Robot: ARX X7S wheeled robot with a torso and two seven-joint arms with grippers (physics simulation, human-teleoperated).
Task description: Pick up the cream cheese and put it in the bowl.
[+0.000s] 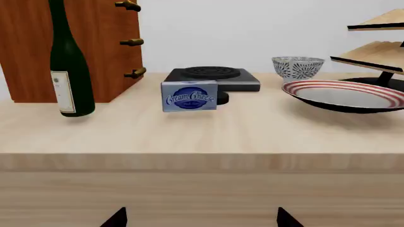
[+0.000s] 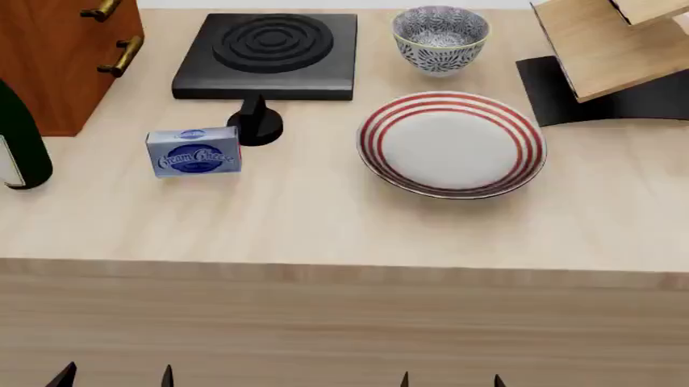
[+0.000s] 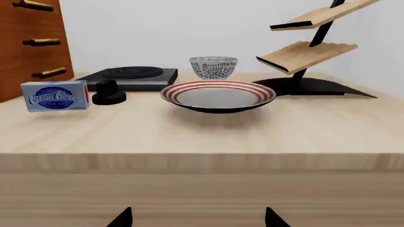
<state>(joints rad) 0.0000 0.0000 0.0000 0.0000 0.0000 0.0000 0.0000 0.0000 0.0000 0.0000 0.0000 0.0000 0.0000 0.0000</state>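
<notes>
The tabletop (image 2: 323, 226) carries a stove (image 2: 269, 55) at the back. The bowl (image 2: 440, 38) stands just beside the stove, clear of it. The cream cheese (image 2: 194, 153) stands on edge in front of the stove. Both sets of fingers (image 2: 116, 376) (image 2: 450, 379) hang spread below the tabletop's edge, holding nothing.

Layout: all items on the table (image 2: 323, 226), in front of the robot.

Cream cheese (image 2: 194, 152) stands left of centre, just in front of the stove's knob (image 2: 256, 122). Stove (image 2: 269, 55) lies behind the knob, toward the back. Cabinet (image 2: 64, 56) sits at back left; wine bottle (image 2: 19, 145) in front of it, left of the cream cheese. Plate (image 2: 453, 143) is right of the cream cheese, well apart. Bowl (image 2: 440, 39) is behind the plate, right of the stove. Tiered rack (image 2: 614, 56) stands at back right, beside the bowl.
</notes>
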